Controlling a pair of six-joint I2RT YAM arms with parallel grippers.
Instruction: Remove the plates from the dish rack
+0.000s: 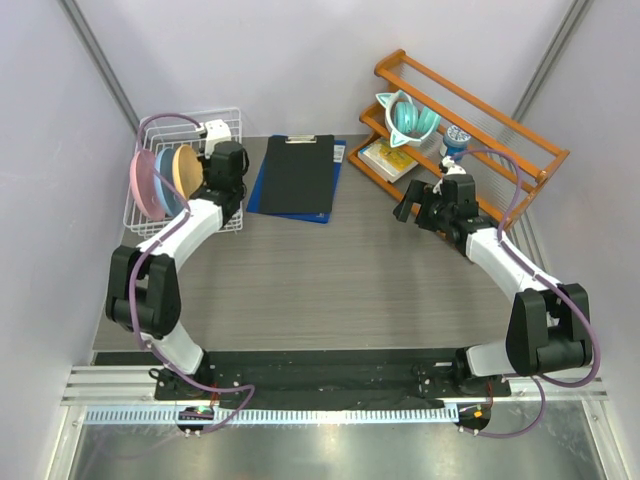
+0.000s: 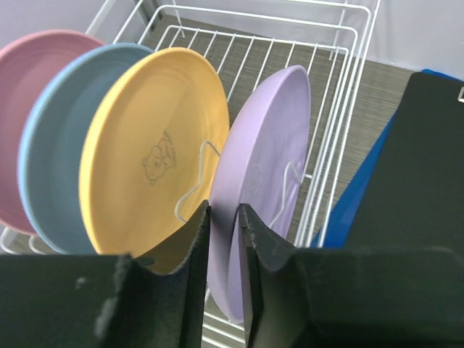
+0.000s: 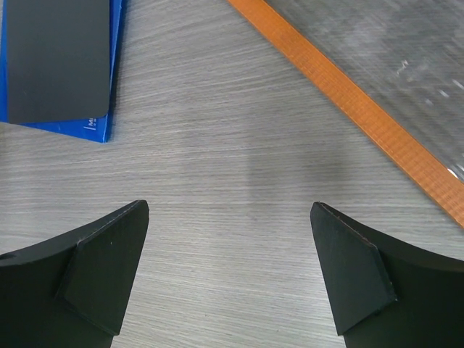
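Observation:
The white wire dish rack [image 1: 226, 116] stands at the back left and holds four upright plates. In the left wrist view [image 2: 322, 51] they stand in a row: pink [image 2: 29, 80], light blue [image 2: 54, 159], orange [image 2: 156, 145], lavender [image 2: 272, 138]. My left gripper [image 2: 225, 212] is shut on the near rim of the lavender plate, which still stands among the prongs. In the top view my left gripper [image 1: 222, 178] hides the lavender plate. The pink [image 1: 143, 185], blue [image 1: 164, 180] and orange [image 1: 185, 168] plates show there. My right gripper [image 3: 230, 210] is open and empty above bare table [image 1: 420, 207].
A black clipboard [image 1: 297, 172] lies on a blue folder [image 1: 260, 190] just right of the rack. An orange wooden shelf rack [image 1: 500, 125] at the back right holds a teal cup [image 1: 408, 115], a book [image 1: 385, 158] and a small bottle [image 1: 455, 138].

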